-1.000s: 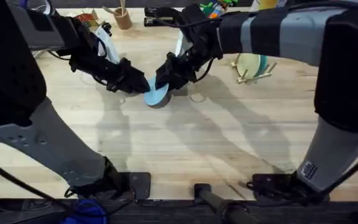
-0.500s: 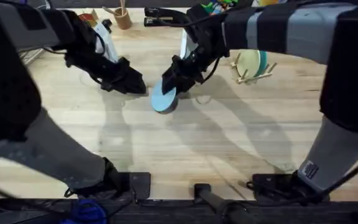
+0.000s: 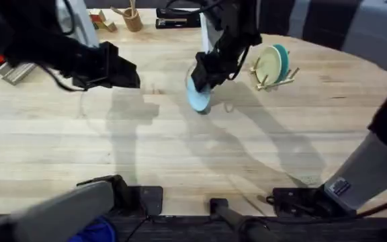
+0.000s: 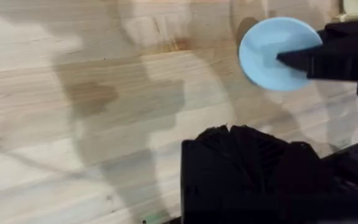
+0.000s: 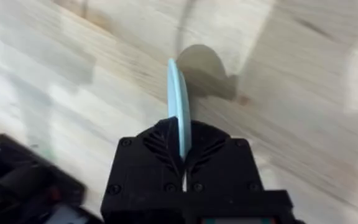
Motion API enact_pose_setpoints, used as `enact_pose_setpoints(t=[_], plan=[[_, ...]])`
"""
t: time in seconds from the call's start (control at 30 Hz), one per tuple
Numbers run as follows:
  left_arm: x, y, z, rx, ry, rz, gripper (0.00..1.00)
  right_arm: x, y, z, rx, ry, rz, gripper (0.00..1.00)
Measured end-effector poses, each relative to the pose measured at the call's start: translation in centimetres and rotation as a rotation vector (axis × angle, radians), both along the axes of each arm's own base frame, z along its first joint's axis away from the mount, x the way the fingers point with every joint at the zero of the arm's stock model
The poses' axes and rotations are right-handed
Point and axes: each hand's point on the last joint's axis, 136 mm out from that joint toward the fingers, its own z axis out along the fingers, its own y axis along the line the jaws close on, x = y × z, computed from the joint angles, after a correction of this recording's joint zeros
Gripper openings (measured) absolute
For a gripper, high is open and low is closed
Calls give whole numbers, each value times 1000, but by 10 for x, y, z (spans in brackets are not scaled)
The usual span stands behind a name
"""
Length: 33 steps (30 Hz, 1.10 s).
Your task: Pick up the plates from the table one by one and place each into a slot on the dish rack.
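The right end effector (image 3: 205,75) is gripping the light blue plate (image 3: 197,95) by its upper edge, its two black fingers pressed closed on the rim, and the plate is tipped up on edge, its lower edge still resting on the table (image 3: 193,154), with its shadow lying on the wood beside it. In the right wrist view the plate (image 5: 179,118) is showing edge-on as a thin blue line running straight out from between the fingers (image 5: 160,149). The left end effector (image 3: 127,70) is hovering well apart from the plate, on the left side of the table, with nothing in it; whether its fingers are spread or together I cannot tell. From the left wrist camera the blue plate (image 4: 278,53) is facing the lens as a full disc, with the right end effector (image 4: 297,59) clamped over one side of it. The dish rack (image 3: 274,75) is standing near the far right of the table, just beside the right arm, and it is already carrying a cream plate (image 3: 269,64) and a teal plate (image 3: 283,58) upright in its slots.
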Motion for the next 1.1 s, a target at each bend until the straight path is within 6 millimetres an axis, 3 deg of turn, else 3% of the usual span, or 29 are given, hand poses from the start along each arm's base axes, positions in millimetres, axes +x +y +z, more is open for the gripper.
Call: enact_pose_setpoints(t=[0.1, 0.17, 0.3, 0.33, 0.37, 0.77, 0.9, 1.1], plan=[[-13, 0, 20, 33, -65, 4, 94, 4, -14, 8, -62, -66, 25, 32], [-22, 0, 31, 50, -105, 4, 223, 7, -24, 20, -99, -120, 42, 32], [-35, 1, 47, 85, -170, 13, 829, 10, -41, 52, -140, -235, 66, 33], [-38, 1, 49, 91, -178, 21, 953, 11, -46, 61, -146, -259, 70, 33], [-40, 2, 51, 100, -187, 26, 985, 11, -51, 72, -148, -287, 71, 32], [-49, 4, 57, 127, -206, 42, 996, 16, -129, 172, -134, -525, -51, 28], [-49, 5, 57, 128, -206, 42, 995, 10, -156, 190, -158, -568, -67, 28], [-53, 4, 55, 127, -186, 42, 995, 8, -191, 195, -214, -578, -82, 28]])
